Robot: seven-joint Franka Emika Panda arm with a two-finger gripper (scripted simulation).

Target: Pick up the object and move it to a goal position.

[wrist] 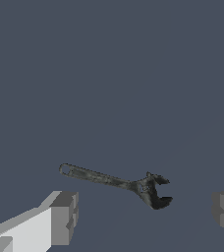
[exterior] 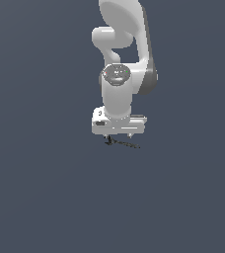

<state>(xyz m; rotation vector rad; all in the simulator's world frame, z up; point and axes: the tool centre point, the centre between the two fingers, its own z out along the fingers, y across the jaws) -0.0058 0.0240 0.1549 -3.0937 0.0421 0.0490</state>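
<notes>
Wrench [wrist: 116,181]: lies flat on the floor, lower middle of the wrist view; in the exterior view it sits just under the gripper [exterior: 118,135], centre frame.
Gripper: jaws spread wide, holding nothing; the fingers [wrist: 64,216] stand either side of the wrench, apart from it.
Progress: judged early; reach is still under way, while closing, lifting and carrying to the goal remain. No goal marker shows.
Room: bare grey floor [exterior: 45,197] all round, no edges or obstacles in view.
</notes>
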